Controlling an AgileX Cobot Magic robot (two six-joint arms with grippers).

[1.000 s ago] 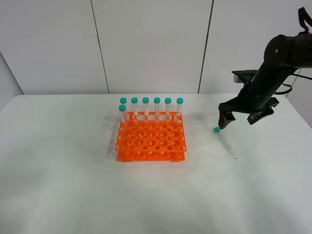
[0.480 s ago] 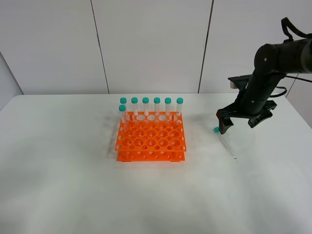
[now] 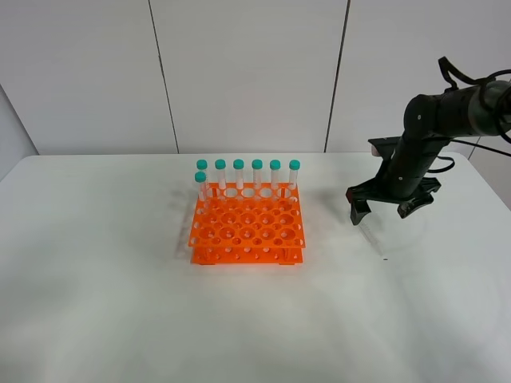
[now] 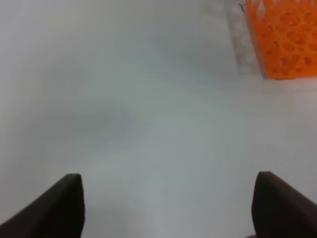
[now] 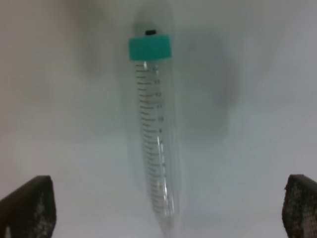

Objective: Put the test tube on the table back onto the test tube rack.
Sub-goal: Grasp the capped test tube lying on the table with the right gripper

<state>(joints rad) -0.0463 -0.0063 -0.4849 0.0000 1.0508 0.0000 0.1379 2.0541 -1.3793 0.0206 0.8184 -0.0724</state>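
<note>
**Table** [image 3: 104, 303]: white top filling the lower two thirds of the high view. It carries everything listed below. Status: you have no part of the task done yet, since the loose tube still lies on this surface.

**Test tube rack** [image 3: 247, 233]: orange, two-tiered, at the centre of the high view. One corner of it also shows in the left wrist view.
- Contents: seven standing tubes [image 3: 257, 177], upright and teal-capped.
- Six fill the back row. One sits in the next row, at the left end.
- Every other hole looks empty, so you have many free seats for the eighth.

**Right gripper** [image 3: 382, 214]: right of centre in the high view, well apart from the rack. The claw is spread wide over the loose tube, one finger to either side, and pinches nothing.

**Left gripper** [image 4: 171, 208]: absent from the high view. Its own camera shows the claw spread over bare table, holding nothing.

**Test tube** [image 5: 157, 144]: clear and graduated, lying flat on the table.
- Its pointed tip lies between the right fingers. The teal cap [image 5: 150, 48] is at the far end.
- In the high view it is only a faint streak just below the right gripper.
- No contents are visible.

Left for you, as I judge it: close on the tube, lift it, stand it upright, carry it leftward to the rack, seat it and release.
</note>
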